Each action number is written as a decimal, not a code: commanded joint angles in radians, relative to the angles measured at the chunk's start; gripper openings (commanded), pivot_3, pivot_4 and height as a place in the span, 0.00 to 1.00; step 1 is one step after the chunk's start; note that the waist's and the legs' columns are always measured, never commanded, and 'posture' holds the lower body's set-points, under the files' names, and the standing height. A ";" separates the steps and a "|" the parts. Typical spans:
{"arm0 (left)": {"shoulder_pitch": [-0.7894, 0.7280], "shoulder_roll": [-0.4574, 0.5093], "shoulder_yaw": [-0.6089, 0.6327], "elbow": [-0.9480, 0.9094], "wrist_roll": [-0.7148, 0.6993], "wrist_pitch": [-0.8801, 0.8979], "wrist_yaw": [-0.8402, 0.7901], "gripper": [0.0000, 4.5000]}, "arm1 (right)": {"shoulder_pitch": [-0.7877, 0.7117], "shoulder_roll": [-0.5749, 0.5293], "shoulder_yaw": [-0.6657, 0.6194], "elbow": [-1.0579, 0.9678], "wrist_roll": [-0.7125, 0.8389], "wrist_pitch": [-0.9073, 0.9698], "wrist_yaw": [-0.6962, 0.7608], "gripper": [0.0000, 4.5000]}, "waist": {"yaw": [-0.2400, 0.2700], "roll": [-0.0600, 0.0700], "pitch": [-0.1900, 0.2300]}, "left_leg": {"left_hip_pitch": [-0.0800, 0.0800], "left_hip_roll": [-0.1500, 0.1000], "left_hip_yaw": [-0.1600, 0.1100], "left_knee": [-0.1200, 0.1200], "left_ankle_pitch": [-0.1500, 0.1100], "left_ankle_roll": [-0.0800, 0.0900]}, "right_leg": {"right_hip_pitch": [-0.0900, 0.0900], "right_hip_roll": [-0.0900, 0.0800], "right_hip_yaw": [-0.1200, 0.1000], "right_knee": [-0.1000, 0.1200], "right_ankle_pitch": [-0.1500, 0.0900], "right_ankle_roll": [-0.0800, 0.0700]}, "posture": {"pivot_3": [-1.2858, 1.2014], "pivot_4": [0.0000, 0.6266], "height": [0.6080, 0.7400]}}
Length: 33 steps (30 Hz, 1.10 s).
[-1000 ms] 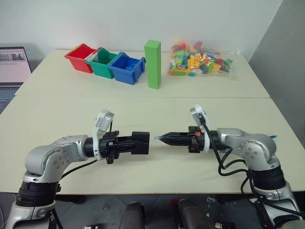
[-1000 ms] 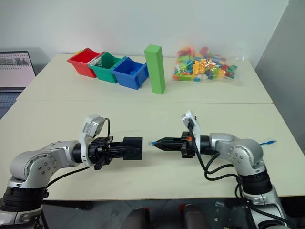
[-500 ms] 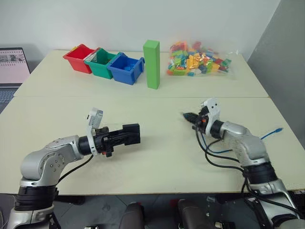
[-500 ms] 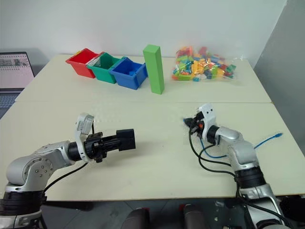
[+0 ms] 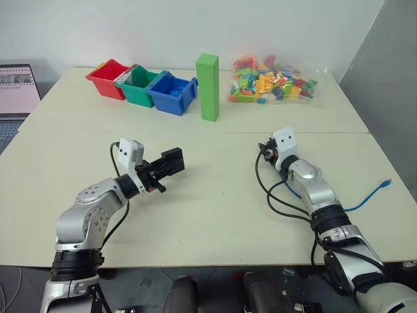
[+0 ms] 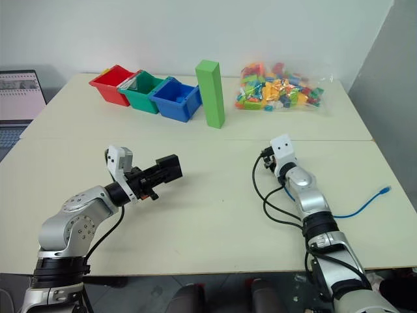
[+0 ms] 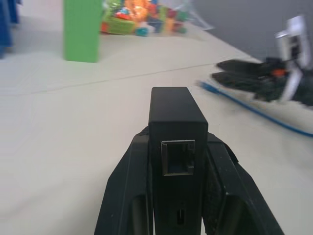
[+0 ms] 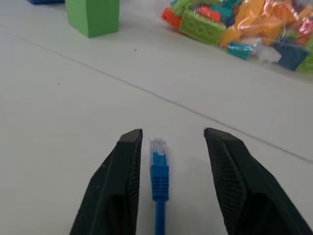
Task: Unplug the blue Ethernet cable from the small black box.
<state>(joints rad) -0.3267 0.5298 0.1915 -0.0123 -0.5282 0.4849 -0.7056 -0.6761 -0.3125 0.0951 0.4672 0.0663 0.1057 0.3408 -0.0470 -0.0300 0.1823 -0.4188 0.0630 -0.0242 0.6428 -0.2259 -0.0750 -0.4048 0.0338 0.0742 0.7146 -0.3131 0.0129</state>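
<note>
Okay, the unplugging itself looks done from here: the small black box [image 7: 176, 147] is clamped between the fingers of my left gripper [image 5: 171, 163], held above the table [image 5: 215, 208], and its port faces the wrist camera with nothing in it. Over on the right, the right gripper [image 8: 171, 139] has its fingers spread, and the plug end of the blue Ethernet cable [image 8: 157, 166] lies on the tabletop in the gap between them, touching neither as far as I can tell. The rest of the cord trails off toward the table's right edge, its other plug resting near that edge.

To finish this well, I'd draw the right hand straight back along the cable's line so the fingers don't snag the plug, and keep the left grip firm and level until I choose a spot to set the box down, clear of the green block [image 5: 208, 87] and the bins.

Against a second ago: box and plug were nose to nose at the centre, the right fingers pinched on the plug. Now the hands are well apart, both pushed further out over the table, and the right has let go.
</note>
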 commanded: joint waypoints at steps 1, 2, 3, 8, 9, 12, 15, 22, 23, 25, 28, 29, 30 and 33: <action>-0.062 -0.017 0.051 0.111 0.128 -0.182 0.145 0.18 | 0.035 -0.036 0.012 -0.294 0.110 0.095 0.189 0.69 | 0.004 0.000 0.000 | 0.000 0.000 0.000 0.000 0.000 0.000 | 0.000 0.000 0.000 0.000 0.000 0.000 | 0.52 0.24 1.00; -0.077 -0.016 0.052 0.159 0.164 -0.238 0.167 0.18 | 0.052 -0.057 0.036 -0.387 0.149 0.141 0.260 0.76 | 0.003 0.000 0.000 | 0.000 0.000 0.000 0.000 0.000 0.000 | 0.000 0.000 -0.001 0.000 0.000 0.000 | 0.52 0.24 1.00; -0.091 -0.017 0.054 0.209 0.193 -0.290 0.187 0.18 | 0.065 -0.079 0.059 -0.476 0.186 0.198 0.319 0.81 | 0.002 0.000 0.000 | 0.000 0.001 0.000 0.000 0.000 0.000 | 0.000 0.000 0.000 0.000 0.000 0.000 | 0.52 0.24 1.00; -0.162 -0.041 0.047 0.454 0.261 -0.480 0.211 0.18 | 0.051 -0.125 0.118 -0.681 0.227 0.376 0.394 0.81 | 0.007 0.000 0.000 | 0.000 0.000 -0.001 0.000 0.000 0.000 | 0.000 0.000 -0.002 0.000 0.000 0.000 | 0.52 0.24 1.00; -0.175 -0.045 0.045 0.496 0.270 -0.507 0.213 0.18 | 0.046 -0.129 0.125 -0.697 0.225 0.401 0.396 0.81 | 0.010 0.000 0.000 | 0.000 0.000 -0.001 0.000 0.000 0.000 | 0.000 0.000 -0.002 0.000 0.000 0.000 | 0.52 0.24 1.00; -0.216 -0.053 0.040 0.634 0.300 -0.593 0.214 0.18 | 0.030 -0.140 0.150 -0.737 0.224 0.473 0.413 0.81 | 0.015 0.000 0.000 | 0.000 -0.001 -0.001 0.001 0.000 0.000 | 0.001 0.000 -0.002 0.000 0.000 0.000 | 0.52 0.24 1.00; -0.240 -0.055 0.049 0.735 0.307 -0.647 0.213 0.18 | 0.023 -0.145 0.163 -0.762 0.224 0.518 0.420 0.81 | 0.016 0.000 0.000 | -0.001 0.000 -0.001 0.001 0.000 0.000 | 0.000 0.000 -0.003 0.000 0.000 0.000 | 0.52 0.24 1.00; -0.232 -0.050 0.070 0.812 0.278 -0.659 0.178 0.51 | 0.023 -0.148 0.170 -0.779 0.204 0.556 0.413 0.82 | 0.015 0.000 0.000 | -0.001 0.000 -0.001 0.001 0.000 0.000 | 0.000 0.000 -0.003 0.000 0.000 0.000 | 0.52 0.24 1.00; -0.227 -0.051 0.072 0.807 0.275 -0.657 0.174 0.57 | 0.025 -0.147 0.169 -0.779 0.202 0.559 0.409 0.82 | 0.015 0.000 0.000 | -0.001 0.000 -0.001 0.001 0.000 0.000 | 0.000 0.000 -0.003 0.000 0.000 0.000 | 0.52 0.24 1.00; -0.215 -0.053 0.080 0.793 0.266 -0.648 0.170 0.68 | 0.026 -0.148 0.169 -0.780 0.201 0.561 0.408 0.82 | 0.015 0.000 0.000 | -0.001 0.000 -0.001 0.001 0.000 0.000 | 0.000 0.000 -0.003 0.000 0.000 0.000 | 0.52 0.24 1.00; -0.194 -0.049 0.088 0.763 0.263 -0.640 0.177 0.83 | 0.025 -0.144 0.172 -0.780 0.199 0.563 0.409 0.82 | 0.014 0.000 0.000 | -0.001 0.000 -0.001 0.001 0.000 0.000 | 0.000 0.000 -0.003 0.000 0.000 0.000 | 0.52 0.24 1.00; -0.179 -0.046 0.091 0.743 0.263 -0.634 0.183 0.86 | 0.027 -0.143 0.173 -0.782 0.199 0.564 0.411 0.82 | 0.014 0.000 0.000 | -0.001 0.000 -0.001 0.001 0.000 0.000 | 0.000 0.000 -0.003 0.000 0.000 0.000 | 0.52 0.24 1.00; -0.163 -0.043 0.092 0.720 0.264 -0.626 0.188 0.91 | 0.029 -0.143 0.174 -0.783 0.199 0.565 0.413 0.82 | 0.014 0.000 0.000 | -0.001 0.000 -0.001 0.001 0.000 0.000 | 0.000 0.000 -0.003 0.000 0.000 0.000 | 0.52 0.24 1.00; -0.093 -0.021 0.097 0.604 0.261 -0.543 0.199 0.98 | 0.044 -0.154 0.176 -0.789 0.199 0.569 0.420 0.82 | 0.012 0.000 0.000 | -0.001 0.000 -0.001 0.001 0.000 0.000 | 0.000 0.000 -0.002 0.000 0.000 0.000 | 0.52 0.24 1.00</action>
<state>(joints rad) -0.4591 0.4801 0.2723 0.6827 -0.2574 -0.1145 -0.5167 -0.6353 -0.4556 0.2770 -0.2721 0.2647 0.6751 0.7576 -0.0345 -0.0303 0.1821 -0.4195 0.0630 -0.0255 0.6438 -0.2259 -0.0749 -0.4045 0.0342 0.0718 0.7150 -0.3129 0.0133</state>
